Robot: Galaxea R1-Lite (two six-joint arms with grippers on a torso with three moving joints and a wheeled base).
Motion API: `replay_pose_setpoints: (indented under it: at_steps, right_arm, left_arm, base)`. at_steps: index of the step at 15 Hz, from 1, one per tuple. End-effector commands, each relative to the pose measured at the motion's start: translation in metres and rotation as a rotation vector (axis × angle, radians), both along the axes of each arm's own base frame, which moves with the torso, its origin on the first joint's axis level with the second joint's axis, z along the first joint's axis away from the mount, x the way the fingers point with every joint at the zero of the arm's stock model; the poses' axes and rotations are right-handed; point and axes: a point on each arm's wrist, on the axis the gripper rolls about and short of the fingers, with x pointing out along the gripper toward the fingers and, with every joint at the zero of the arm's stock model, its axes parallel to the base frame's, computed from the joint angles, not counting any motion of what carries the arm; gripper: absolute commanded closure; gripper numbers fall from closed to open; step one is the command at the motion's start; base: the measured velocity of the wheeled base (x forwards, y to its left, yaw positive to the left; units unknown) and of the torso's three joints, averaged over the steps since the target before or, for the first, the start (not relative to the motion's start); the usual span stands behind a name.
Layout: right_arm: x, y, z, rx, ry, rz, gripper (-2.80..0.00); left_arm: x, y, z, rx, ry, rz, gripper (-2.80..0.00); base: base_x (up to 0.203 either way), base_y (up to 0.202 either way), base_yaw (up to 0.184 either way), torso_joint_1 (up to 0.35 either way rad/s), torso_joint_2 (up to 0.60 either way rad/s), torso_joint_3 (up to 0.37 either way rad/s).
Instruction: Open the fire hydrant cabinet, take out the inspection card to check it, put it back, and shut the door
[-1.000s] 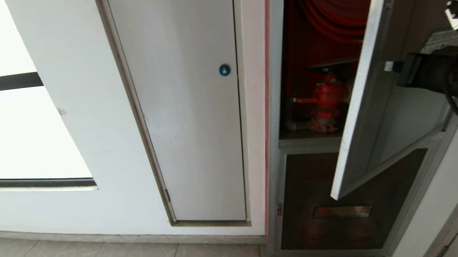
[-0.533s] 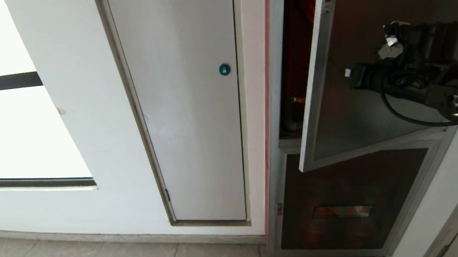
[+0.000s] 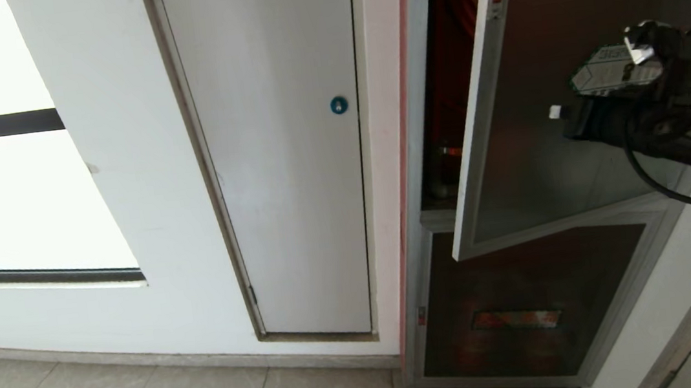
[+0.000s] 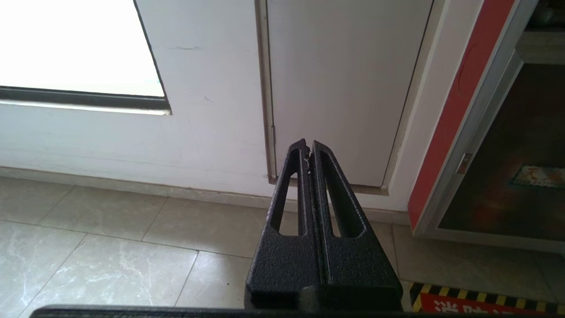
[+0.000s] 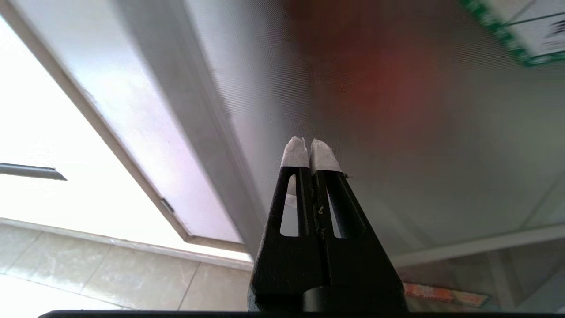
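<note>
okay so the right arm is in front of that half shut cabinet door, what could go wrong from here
1. The right gripper is shut with its tips aimed at the door's tinted glass; pushing there could scratch or stress the pane rather than the frame.
2. The door stands ajar from the fire hydrant cabinet; a push might leave it unlatched.
3. The arm's dangling cable could snag on the door's lower frame.

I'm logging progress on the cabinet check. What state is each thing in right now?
Aluminium-framed dark tinted glass door: ajar, swung partway out.
Red-lined fire hydrant cabinet: open a gap, interior partly visible.
Plain white door with blue round lock: closed.
Right gripper: shut, empty, at the glass.
Left gripper: shut, empty, parked low.
</note>
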Motion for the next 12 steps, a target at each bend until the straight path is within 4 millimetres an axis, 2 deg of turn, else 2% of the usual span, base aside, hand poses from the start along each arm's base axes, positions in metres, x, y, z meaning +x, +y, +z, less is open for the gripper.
replay_pose_setpoints:
  at_steps: [1, 4, 7, 10, 12]
  right_arm:
    - [-0.059, 0.0, 0.035, 0.0, -0.12, 0.001, 0.0]
    - [-0.14, 0.0, 0.052, -0.001, -0.195, 0.001, 0.0]
    - [-0.217, 0.001, 0.052, -0.003, -0.239, 0.024, 0.0]
    - [-0.282, 0.002, 0.031, -0.007, -0.247, 0.062, 0.0]
    - [-0.315, 0.002, 0.007, -0.009, -0.252, 0.079, 0.0]
  left_arm:
    - [0.0, 0.0, -0.002, 0.0, 0.005, 0.0, 0.0]
    - [0.0, 0.0, -0.002, 0.0, 0.005, 0.0, 0.0]
    - [0.0, 0.0, -0.002, 0.0, 0.005, 0.0, 0.0]
    - [0.0, 0.0, -0.002, 0.0, 0.005, 0.0, 0.0]
    - [0.0, 0.0, -0.002, 0.0, 0.005, 0.0, 0.0]
  base:
    - [0.0, 0.0, 0.0, 0.0, 0.0, 0.0]
    - [0.0, 0.0, 0.0, 0.0, 0.0, 0.0]
    - [0.0, 0.0, 0.0, 0.0, 0.0, 0.0]
    - [0.0, 0.0, 0.0, 0.0, 0.0, 0.0]
    - [0.0, 0.0, 0.0, 0.0, 0.0, 0.0]
